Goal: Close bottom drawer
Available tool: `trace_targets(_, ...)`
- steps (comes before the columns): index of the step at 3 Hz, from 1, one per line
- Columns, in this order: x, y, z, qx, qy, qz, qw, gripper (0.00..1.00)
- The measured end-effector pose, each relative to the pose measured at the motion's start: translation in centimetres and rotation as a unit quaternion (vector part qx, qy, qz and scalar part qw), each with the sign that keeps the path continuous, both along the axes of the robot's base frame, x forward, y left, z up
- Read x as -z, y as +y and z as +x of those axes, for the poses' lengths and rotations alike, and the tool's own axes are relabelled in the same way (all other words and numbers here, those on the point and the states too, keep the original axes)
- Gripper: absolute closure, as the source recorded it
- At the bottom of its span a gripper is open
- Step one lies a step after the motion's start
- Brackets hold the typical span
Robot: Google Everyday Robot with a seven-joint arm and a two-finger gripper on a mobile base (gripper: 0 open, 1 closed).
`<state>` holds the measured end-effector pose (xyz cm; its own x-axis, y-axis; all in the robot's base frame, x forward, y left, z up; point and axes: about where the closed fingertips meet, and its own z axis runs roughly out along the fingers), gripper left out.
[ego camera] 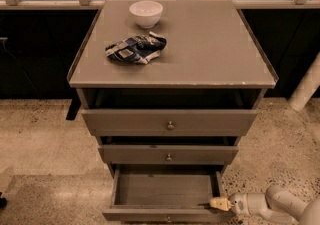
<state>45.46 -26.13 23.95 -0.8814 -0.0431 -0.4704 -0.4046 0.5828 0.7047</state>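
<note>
The bottom drawer (pixel 165 189) of the grey cabinet (pixel 172 79) is pulled out, its grey box interior showing. Its front (pixel 150 214) runs along the lower edge of the view, with the brass knob (pixel 168 218) just visible. My gripper (pixel 218 203) reaches in from the lower right on a white arm (pixel 272 204). Its yellowish tip lies at the right end of the drawer front's top edge, touching or very near it.
The middle drawer (pixel 168 154) and top drawer (pixel 170 122) are both slightly out. On the cabinet top sit a white bowl (pixel 146 13) and a crumpled blue and white bag (pixel 135 49). Speckled floor lies on both sides. A white post (pixel 305 86) stands at right.
</note>
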Motion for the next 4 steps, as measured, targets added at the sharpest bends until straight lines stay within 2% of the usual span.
trace_targets(1,0.4,0.1,-0.2,0.003,0.005,0.003,1.0000,1.00)
trace_targets(3,2.6,-0.1,-3.6,0.027,0.045,0.023,0.9984,1.00)
trace_targets(4,3.7,0.0,-4.1,0.037,0.049,0.021,0.9979,1.00)
